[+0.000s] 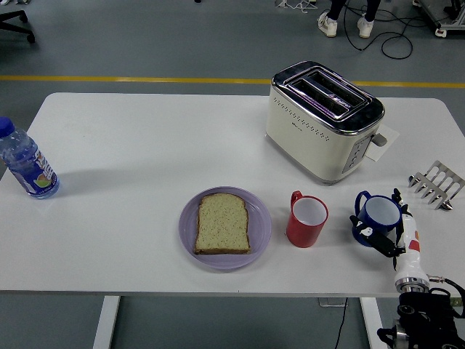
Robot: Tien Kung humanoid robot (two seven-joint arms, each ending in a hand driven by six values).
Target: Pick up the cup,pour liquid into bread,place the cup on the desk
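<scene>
the right robot hand (383,231) comes up from the bottom right corner of the picture. its black fingers (370,234) curl around the near side of the blue cup (377,217), and one more finger (397,197) shows at the cup's right side. the robot hand looks like it is pinching the blue cup, but i cannot tell how tight the hold is. the cup stands upright on the white bench (145,153), close to the near edge. its handle sticks out to the left.

just to the left of the blue cup is a red cup (306,220). it also stands upright, it is white inside, and the two cups do not touch.

further left is a purple plate (225,227). a slice of bread (223,223) lies flat on it. the plate is near the red cup but apart from it.

behind the cups stands a cream toaster (322,120) with a shiny top and two slots. a bit of white paper (383,141) peeks out at the toaster's right side.

to the right of the blue cup, near the right edge of the bench, lies a small metal rack (436,184).

far away on the left edge of the bench stands a water bottle (26,163) with a blue cap.

past the bench is grey floor with a yellow line (131,78) on it. the feet of a person (344,23) show at the very top.
</scene>
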